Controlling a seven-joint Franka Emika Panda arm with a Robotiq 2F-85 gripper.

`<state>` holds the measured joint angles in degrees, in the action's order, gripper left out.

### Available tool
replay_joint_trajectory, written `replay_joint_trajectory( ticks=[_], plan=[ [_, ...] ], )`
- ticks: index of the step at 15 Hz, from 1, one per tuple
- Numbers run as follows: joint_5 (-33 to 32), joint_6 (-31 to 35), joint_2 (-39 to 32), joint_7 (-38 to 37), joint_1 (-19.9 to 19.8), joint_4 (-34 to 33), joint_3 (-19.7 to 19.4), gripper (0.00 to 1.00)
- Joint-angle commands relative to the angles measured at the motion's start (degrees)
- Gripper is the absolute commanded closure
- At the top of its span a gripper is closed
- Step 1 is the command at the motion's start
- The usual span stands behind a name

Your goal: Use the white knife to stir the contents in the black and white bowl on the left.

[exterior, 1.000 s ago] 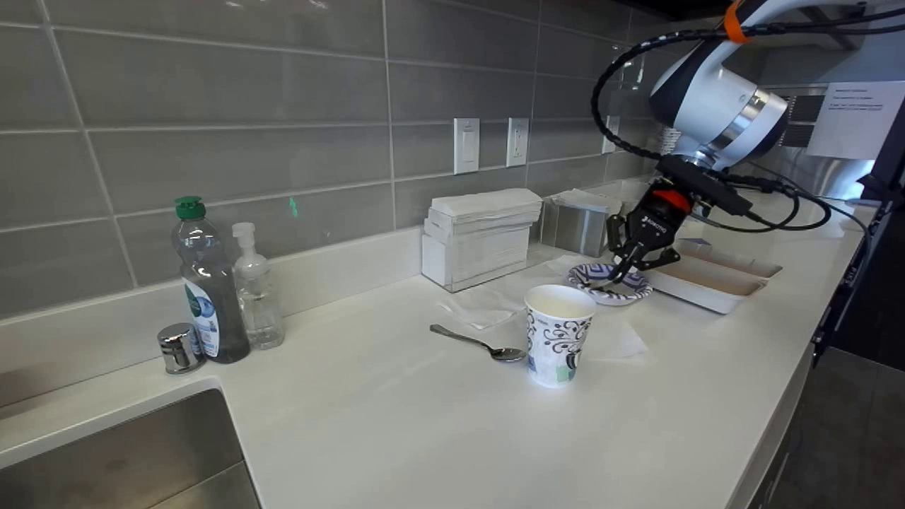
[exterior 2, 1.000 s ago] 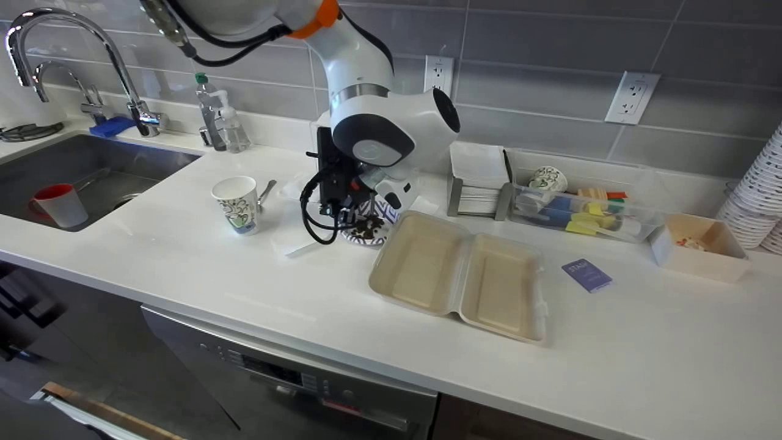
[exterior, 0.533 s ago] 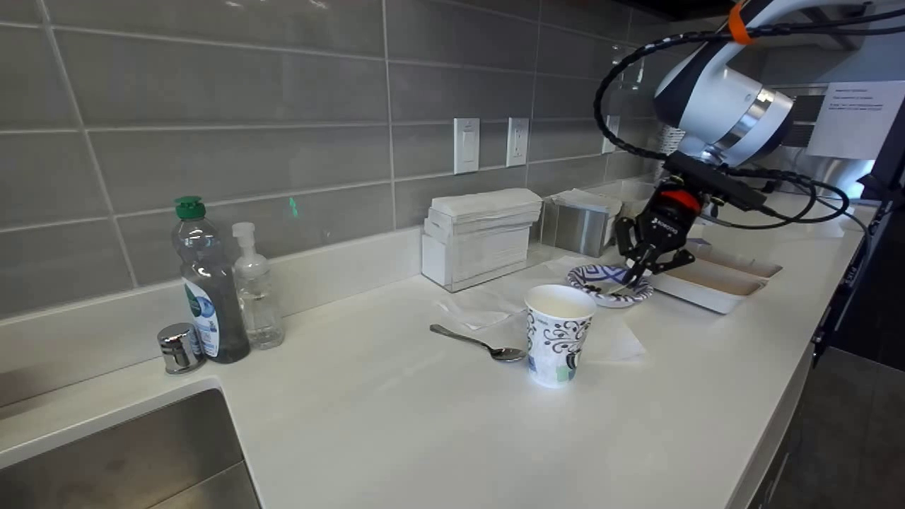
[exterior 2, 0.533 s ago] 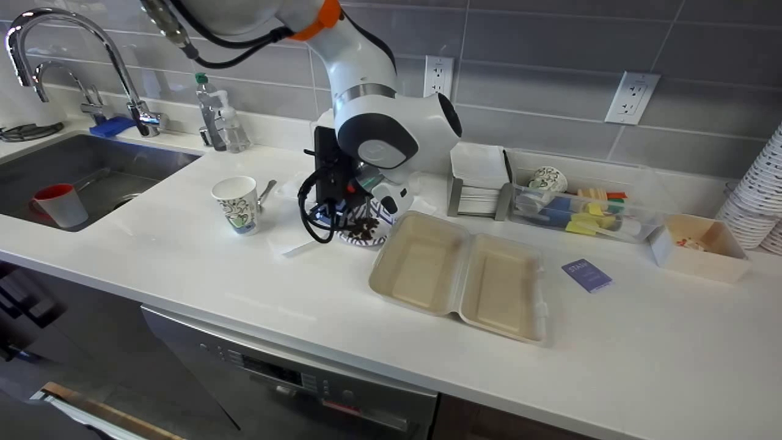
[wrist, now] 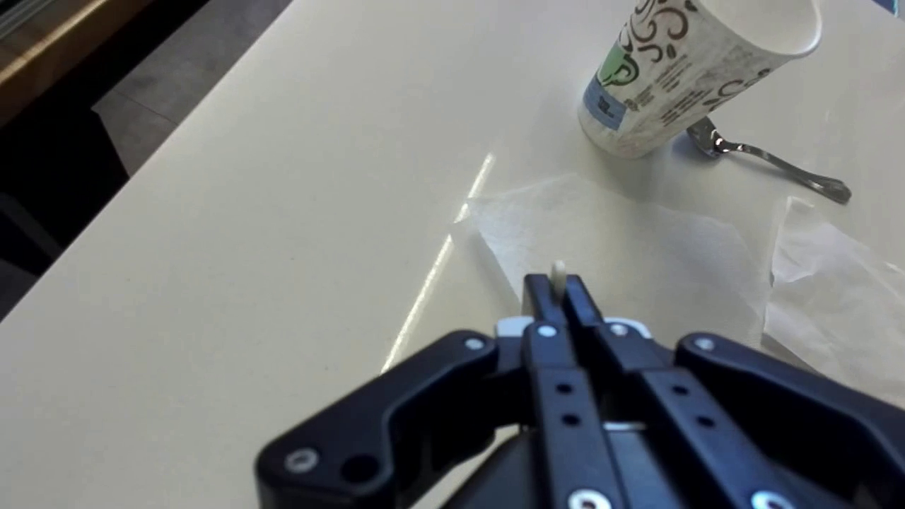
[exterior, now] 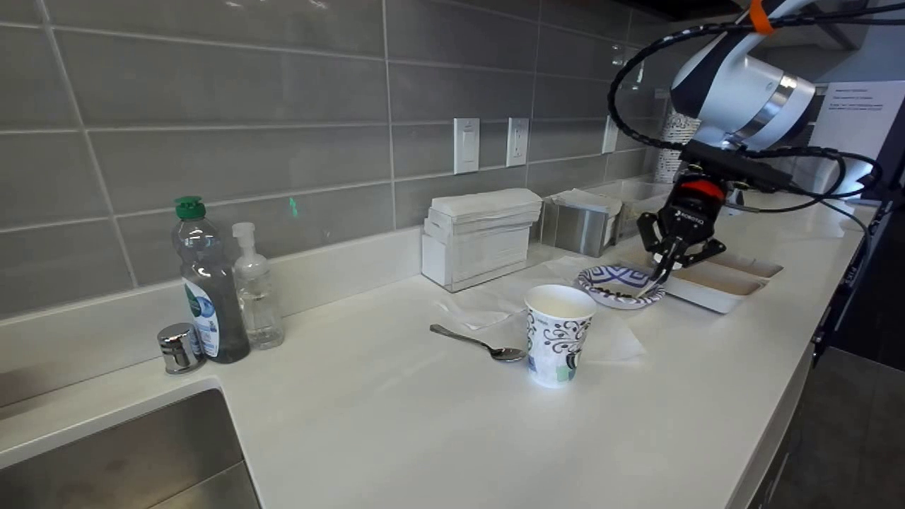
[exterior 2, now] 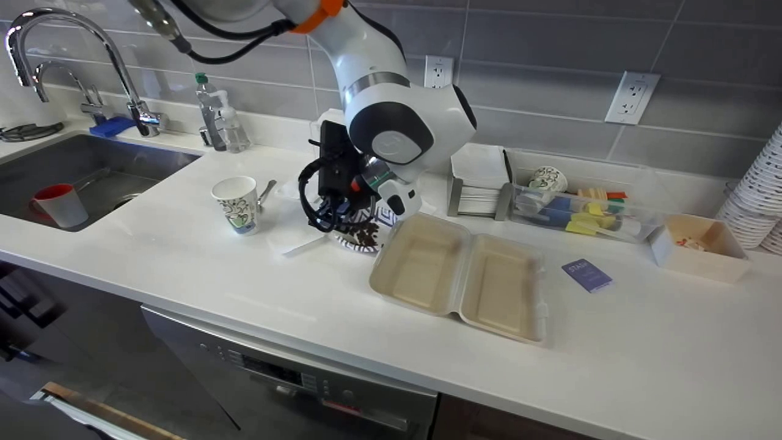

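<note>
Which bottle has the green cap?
The tall clear plastic bottle with the blue-and-white label; the shorter clear plastic bottle beside it has a white pump.

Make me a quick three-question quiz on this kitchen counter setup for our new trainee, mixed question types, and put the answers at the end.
1. Multiple choice: where is the red-and-white mug?
A) In the takeout box
B) In the sink
C) On the napkin stack

2. True or false: the spoon lies beside the paper cup, not inside it.

3. Short answer: what is the end effector gripping?

Key: 1. B. 2. True. 3. The white knife.
</note>
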<state>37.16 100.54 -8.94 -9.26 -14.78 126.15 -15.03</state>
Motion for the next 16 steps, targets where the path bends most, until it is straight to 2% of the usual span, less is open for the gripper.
replay_joint_trajectory(
  ticks=[1,3,11,16],
  plan=[
    [-2.25,0.86,1.65,-3.57,-0.03,0.78,-0.46,0.99],
    [-1.43,1.73,1.60,-2.66,-0.13,0.85,-0.43,0.99],
    [0.45,15.87,1.25,0.18,0.79,2.79,1.11,0.99],
    [2.59,15.73,3.69,3.13,1.08,4.25,2.47,0.99]
  ],
)
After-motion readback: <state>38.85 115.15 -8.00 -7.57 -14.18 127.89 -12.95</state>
